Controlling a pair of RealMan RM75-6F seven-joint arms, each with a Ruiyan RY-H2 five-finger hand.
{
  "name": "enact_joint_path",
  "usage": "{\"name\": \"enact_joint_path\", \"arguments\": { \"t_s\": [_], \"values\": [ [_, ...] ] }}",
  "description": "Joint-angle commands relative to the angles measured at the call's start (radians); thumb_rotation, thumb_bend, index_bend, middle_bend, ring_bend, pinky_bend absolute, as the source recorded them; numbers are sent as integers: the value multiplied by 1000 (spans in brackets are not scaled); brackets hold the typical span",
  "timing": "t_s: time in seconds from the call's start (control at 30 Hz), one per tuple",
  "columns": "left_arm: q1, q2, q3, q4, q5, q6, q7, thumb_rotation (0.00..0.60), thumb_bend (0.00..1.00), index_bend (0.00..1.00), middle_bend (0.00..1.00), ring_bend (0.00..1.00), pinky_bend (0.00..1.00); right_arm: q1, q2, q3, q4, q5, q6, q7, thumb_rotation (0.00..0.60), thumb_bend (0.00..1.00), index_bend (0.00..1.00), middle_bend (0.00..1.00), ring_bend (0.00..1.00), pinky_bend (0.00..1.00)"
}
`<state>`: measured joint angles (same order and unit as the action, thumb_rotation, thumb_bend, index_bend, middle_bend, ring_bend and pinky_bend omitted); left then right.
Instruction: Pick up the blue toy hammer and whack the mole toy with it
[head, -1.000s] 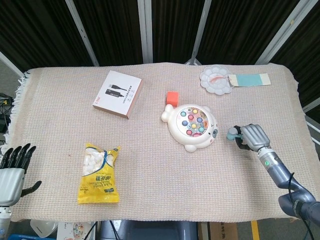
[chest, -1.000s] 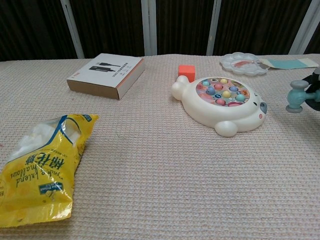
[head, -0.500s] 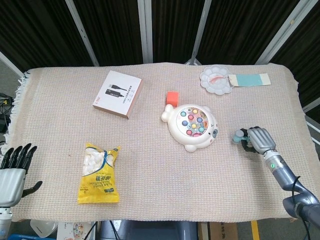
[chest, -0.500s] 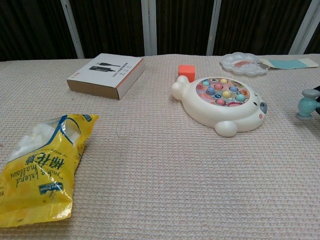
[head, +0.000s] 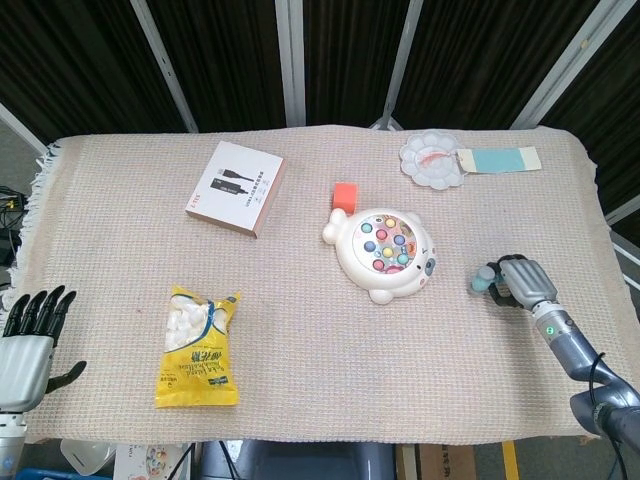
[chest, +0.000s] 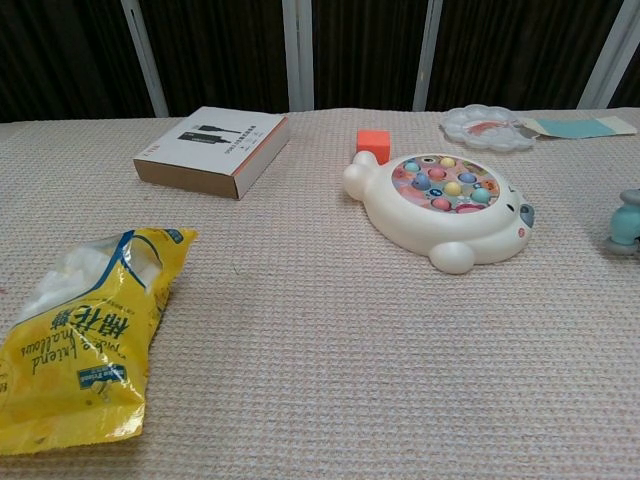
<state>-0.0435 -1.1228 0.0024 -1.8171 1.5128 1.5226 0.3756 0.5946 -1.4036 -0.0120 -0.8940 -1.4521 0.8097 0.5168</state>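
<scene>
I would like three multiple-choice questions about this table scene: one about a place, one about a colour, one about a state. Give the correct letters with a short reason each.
1. Where is the red block?
A. just behind the mole toy
B. on the yellow bag
C. beside the left robot hand

2. What colour is the paint tray?
A. black
B. white
C. green

3. What is the right robot hand doing?
A. lying open and empty
B. holding the hammer
C. pressing the box

Answers:
1 A: the block sits at the toy's far edge.
2 B: the tray is white with a red smear.
3 B: its fingers are wrapped around the handle, the blue head sticking out.
</scene>
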Motion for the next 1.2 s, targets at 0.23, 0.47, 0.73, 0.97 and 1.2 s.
{"name": "enact_joint_path", "arguments": {
  "t_s": [0.23,0.47,0.73,0.97,1.2],
  "values": [
    [0,-1,-1,0,-1,-3,0,600,154,0,0,0,0,7,13,8,-21,15,-35,-26,600,448,439,435,198,138],
    [-4,0,-4,-1,-6,-10,3,600,155,0,0,0,0,6,25,21,-43,36,-51,-53,600,349,416,418,179,114],
    [-6,0,-7,-4,-5,-11,6,600,154,0,0,0,0,-7,43,26,-72,42,-42,-72,600,349,416,419,179,112],
    [-7,1,-8,-4,-4,-12,6,600,154,0,0,0,0,-11,48,31,-81,48,-46,-87,600,349,416,419,179,112],
    [-5,-1,-8,1,-4,-11,0,600,154,0,0,0,0,-2,70,33,-113,59,-79,-126,600,349,242,330,95,26]
  ]
}}
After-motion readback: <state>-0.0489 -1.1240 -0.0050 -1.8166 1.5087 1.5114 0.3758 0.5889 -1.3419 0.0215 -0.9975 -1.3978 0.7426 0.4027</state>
